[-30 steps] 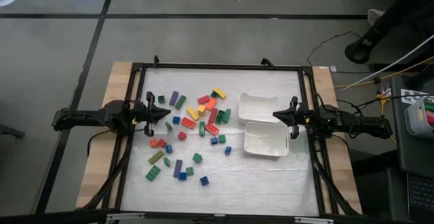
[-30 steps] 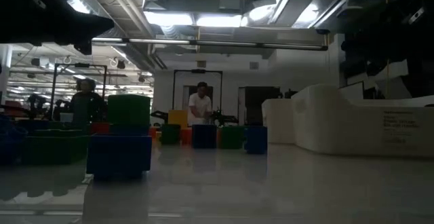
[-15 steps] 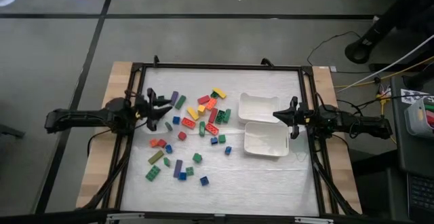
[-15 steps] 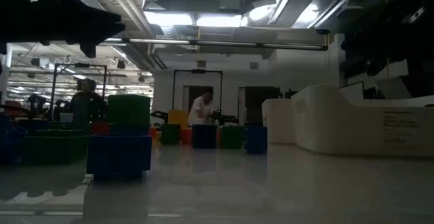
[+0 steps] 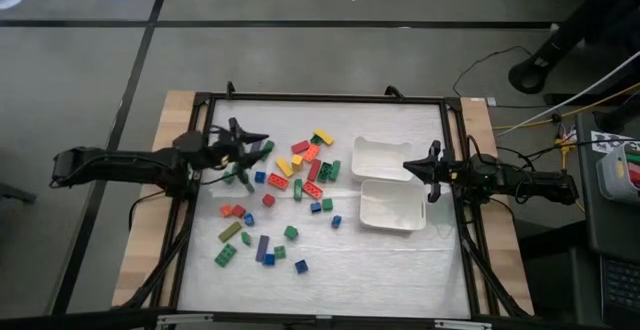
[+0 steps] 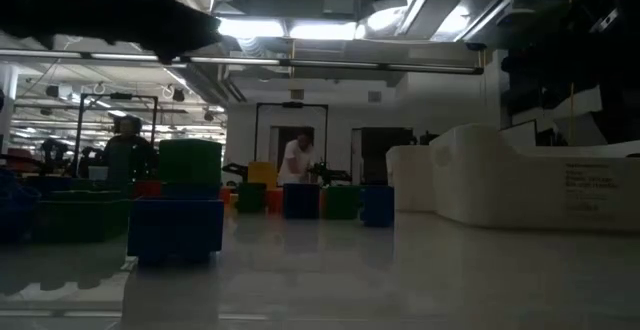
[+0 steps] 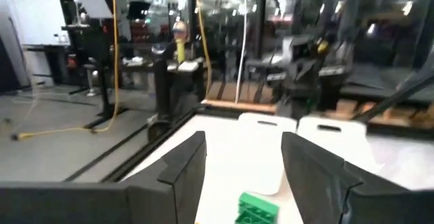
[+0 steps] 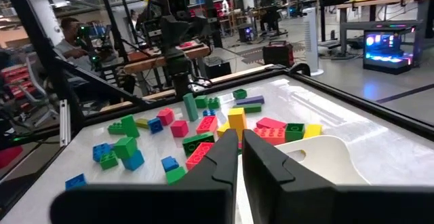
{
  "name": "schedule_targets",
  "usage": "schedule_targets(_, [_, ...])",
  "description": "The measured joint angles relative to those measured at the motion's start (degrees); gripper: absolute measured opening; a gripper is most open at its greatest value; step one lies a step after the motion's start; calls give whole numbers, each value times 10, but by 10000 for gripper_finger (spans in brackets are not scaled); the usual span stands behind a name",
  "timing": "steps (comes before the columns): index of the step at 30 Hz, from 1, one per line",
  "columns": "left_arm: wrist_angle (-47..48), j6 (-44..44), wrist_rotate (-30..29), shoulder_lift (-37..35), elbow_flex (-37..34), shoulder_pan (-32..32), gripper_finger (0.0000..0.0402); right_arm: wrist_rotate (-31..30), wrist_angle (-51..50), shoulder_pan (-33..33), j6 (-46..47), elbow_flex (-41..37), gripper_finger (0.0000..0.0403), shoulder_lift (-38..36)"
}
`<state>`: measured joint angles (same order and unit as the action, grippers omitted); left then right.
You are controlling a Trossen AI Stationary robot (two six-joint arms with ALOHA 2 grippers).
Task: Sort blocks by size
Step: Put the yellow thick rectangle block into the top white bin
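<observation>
Blocks scattered across the desk centre-left, none yet in the 2 white trays at right. Left claw parted and empty, hovering over the heap's upper-left edge, near a green bar. Right claw shut, empty, parked between the trays. Best to descend squarely, straddling 1 brick only, clear of neighbours. Open room toward the near edge; black frame rail close behind.

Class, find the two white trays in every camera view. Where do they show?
High: white trays right of centre, beside the right gripper.
Low: large at right.
Left wrist: far across the table.
Right wrist: one tray, lower right.
Shared landmark: the blocks.
</observation>
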<state>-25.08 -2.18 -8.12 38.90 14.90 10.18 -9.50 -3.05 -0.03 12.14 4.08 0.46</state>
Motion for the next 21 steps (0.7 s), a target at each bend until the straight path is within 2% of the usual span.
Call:
schedule_targets(6, [98, -49, 21, 110, 86, 22, 180, 0, 0, 0, 0, 0, 24, 0])
schedule_targets(14, [117, -75, 86, 239, 155, 53, 180, 0, -1, 0, 0, 0, 27, 0])
schedule_targets(21, [189, -96, 144, 326, 216, 86, 180, 0, -1, 0, 0, 0, 87, 0])
